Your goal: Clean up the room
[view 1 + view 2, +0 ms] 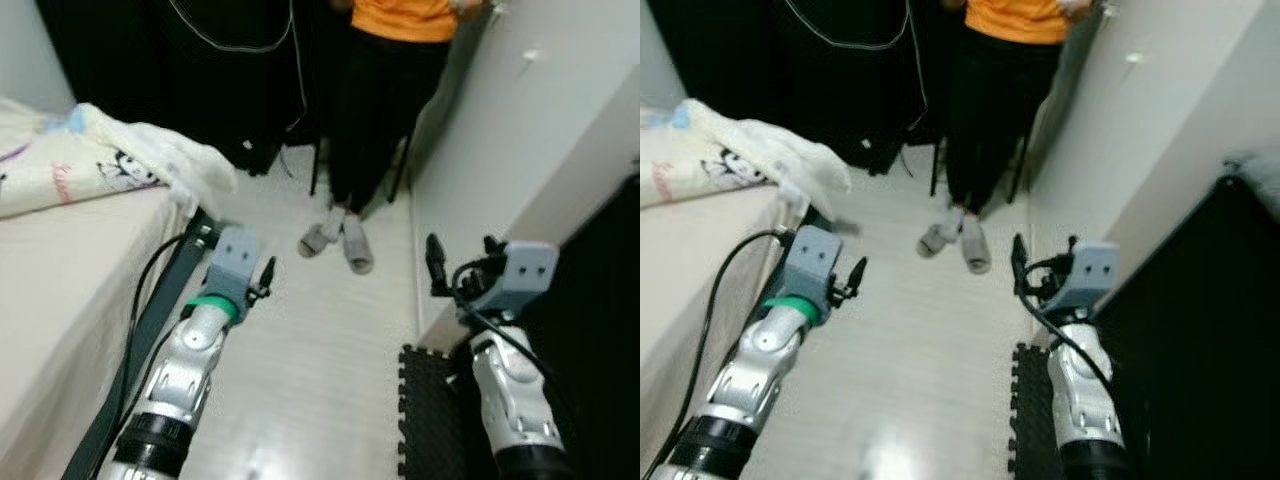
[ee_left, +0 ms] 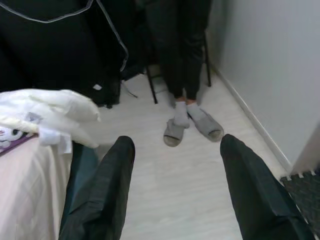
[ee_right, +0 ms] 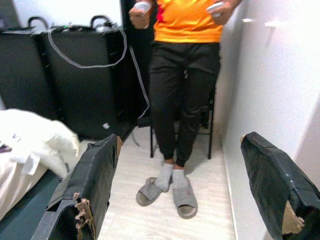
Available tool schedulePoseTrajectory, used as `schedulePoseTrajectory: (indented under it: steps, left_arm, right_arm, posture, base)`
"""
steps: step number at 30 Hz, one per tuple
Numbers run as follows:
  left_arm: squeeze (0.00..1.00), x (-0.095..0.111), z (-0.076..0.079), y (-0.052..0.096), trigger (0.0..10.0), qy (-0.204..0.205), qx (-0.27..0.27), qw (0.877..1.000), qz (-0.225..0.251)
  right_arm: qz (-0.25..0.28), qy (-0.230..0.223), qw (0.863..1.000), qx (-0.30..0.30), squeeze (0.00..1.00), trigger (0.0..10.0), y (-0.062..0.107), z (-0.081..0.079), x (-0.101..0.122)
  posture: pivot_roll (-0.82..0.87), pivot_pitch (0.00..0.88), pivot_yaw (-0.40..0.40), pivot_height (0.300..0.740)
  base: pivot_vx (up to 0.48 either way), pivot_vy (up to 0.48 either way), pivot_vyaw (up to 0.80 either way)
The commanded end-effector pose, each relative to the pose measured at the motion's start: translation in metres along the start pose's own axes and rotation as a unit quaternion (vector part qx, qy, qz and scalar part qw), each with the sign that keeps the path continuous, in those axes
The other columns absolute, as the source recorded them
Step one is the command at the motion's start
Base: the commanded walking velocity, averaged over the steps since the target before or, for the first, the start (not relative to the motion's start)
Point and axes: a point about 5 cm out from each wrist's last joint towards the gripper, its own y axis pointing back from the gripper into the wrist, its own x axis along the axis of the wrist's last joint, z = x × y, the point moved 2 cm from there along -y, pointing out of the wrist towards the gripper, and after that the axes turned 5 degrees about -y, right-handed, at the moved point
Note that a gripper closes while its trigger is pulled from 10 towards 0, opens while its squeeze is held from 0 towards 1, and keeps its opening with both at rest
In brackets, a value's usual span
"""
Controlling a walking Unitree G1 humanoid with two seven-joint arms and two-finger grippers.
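Both arms are raised in front of the robot and hold nothing. The left gripper [image 2: 172, 185] is released, its two fingers wide apart, and the right gripper [image 3: 180, 185] is spread in the same way.

The thing that most likely needs tidying is the crumpled white blanket [image 1: 165, 160] at the upper left of the head view, where it lies on the corner of the bed [image 1: 60, 270] and hangs a little over its edge.

I think the step in hand is the approach to the bed. To do it well, the robot should turn to its left and keep away from the person [image 1: 385, 110] in the orange shirt, who stands at the top centre in grey slippers [image 1: 338, 240]. It should also avoid the black foam mat [image 1: 430, 420] at the lower right.

The blanket has small cartoon prints, but I can read no writing or brand.
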Motion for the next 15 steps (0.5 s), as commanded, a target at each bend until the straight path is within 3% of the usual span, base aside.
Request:
schedulePoseTrajectory:
  steps: [1,15]
  left_arm:
    - [0.0,-0.0052,0.0005,0.0015,10.0,-0.007,0.004,1.0,-0.002]
    - [0.0,-0.003,0.0018,-0.002,10.0,-0.01,0.012,1.0,-0.002]
  right_arm:
    - [-0.007,0.002,1.0,0.002,0.0,10.0,0.003,-0.0012,-0.0037]
    - [-0.011,-0.002,1.0,0.019,0.0,10.0,0.0031,-0.0111,-0.0067]
  posture:
    - [0.02,0.058,0.008,0.74]
    - [0.02,0.063,0.007,0.74]
  base:
    - [0.472,0.0,0.0]
    - [0.476,0.0,0.0]
